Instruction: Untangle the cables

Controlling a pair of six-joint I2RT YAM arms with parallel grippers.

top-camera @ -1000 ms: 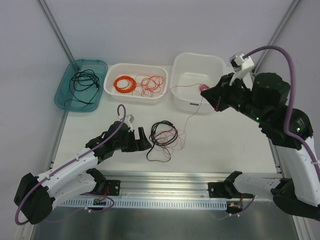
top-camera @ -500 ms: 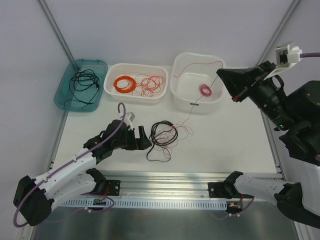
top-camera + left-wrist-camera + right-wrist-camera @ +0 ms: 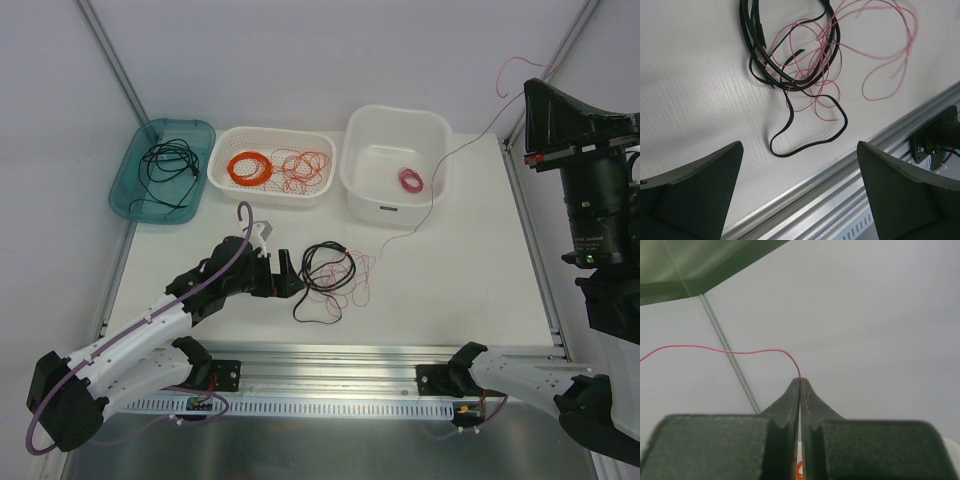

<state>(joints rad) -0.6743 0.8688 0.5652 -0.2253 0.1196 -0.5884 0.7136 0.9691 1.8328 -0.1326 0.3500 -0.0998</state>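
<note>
Sprawling in thin, limp loops of glossy black and pinkish-red wire, the cables (image 3: 328, 272) lie on the ribbed white table (image 3: 460, 280), near its middle. I see my left gripper (image 3: 291, 280) just left of them, its blunt dark fingers spread wide and touching nothing. One pink-red strand (image 3: 445, 160) rises past the smooth white plastic tub (image 3: 360, 130) to the far right, where my right gripper (image 3: 800, 381) pinches it between closed fingers.
</note>
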